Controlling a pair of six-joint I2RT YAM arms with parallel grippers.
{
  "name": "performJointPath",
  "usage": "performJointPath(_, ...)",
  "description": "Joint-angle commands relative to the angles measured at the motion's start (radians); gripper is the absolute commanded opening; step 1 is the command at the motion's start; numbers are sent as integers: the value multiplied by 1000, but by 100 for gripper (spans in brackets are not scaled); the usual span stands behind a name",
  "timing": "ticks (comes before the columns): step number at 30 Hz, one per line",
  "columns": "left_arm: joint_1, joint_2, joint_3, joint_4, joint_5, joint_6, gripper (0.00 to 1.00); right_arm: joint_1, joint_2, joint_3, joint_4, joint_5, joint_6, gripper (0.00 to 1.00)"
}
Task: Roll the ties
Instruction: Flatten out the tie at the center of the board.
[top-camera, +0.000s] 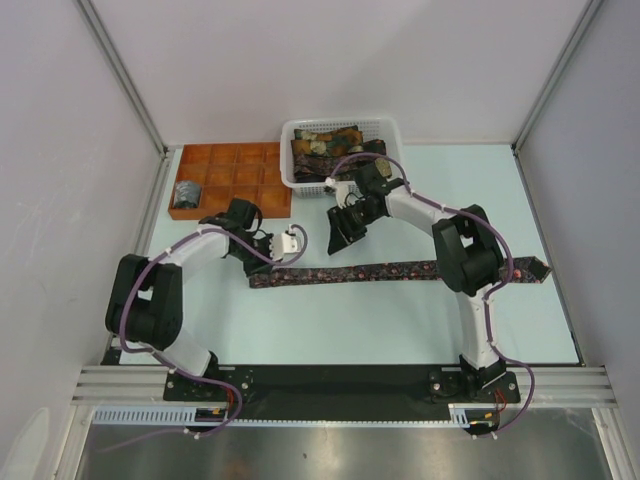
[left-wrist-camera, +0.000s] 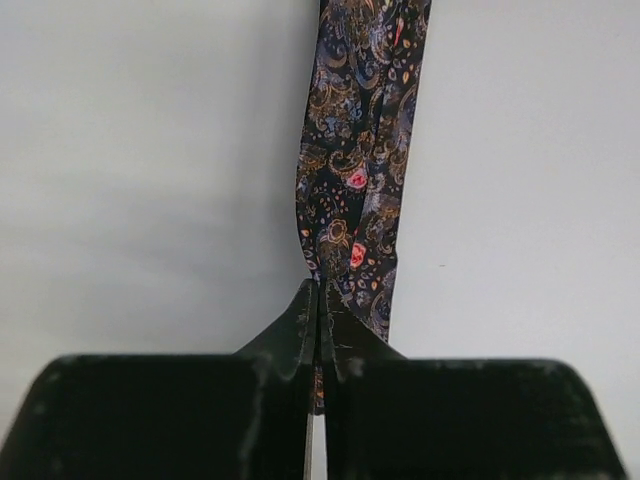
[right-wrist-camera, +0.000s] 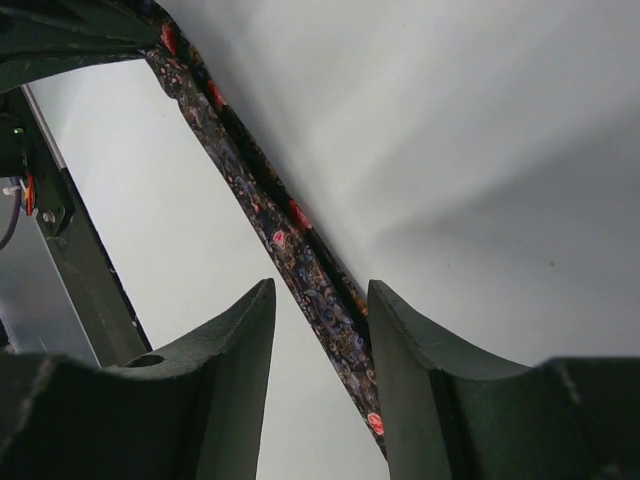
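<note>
One long, narrow dark paisley tie (top-camera: 390, 270) is laid flat across the middle of the pale counter (top-camera: 400, 320), its left end pinched between the closed left fingers (left-wrist-camera: 300, 330), while the right fingers (right-wrist-camera: 240, 340), parted with nothing gripped, are seen above its middle stretch.

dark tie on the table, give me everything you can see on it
The dark tie lies flat and unrolled across the table, running left to right, its wide pointed end at the right edge. It looks like woven fabric, black with a fine paisley pattern and small pink-red marks. The left gripper is shut on its narrow left end. The right gripper is open, its fingers on either side of the strip, not gripping it. The right arm passes over it.
</note>
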Motion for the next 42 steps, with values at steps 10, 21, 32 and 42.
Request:
performJointPath(10,101,-47,3,-75,49,-25,60,83,9,56,83,-40,62,45)
performJointPath(21,144,-105,-96,-95,44,127,71,147,57,63,220,-57,192,31)
performJointPath(32,139,-99,-96,-61,21,144,42,195,149,62,311,-16,233,23)
performJointPath(42,3,-90,22,-89,89,70,37,195,161,71,301,-2,233,20)
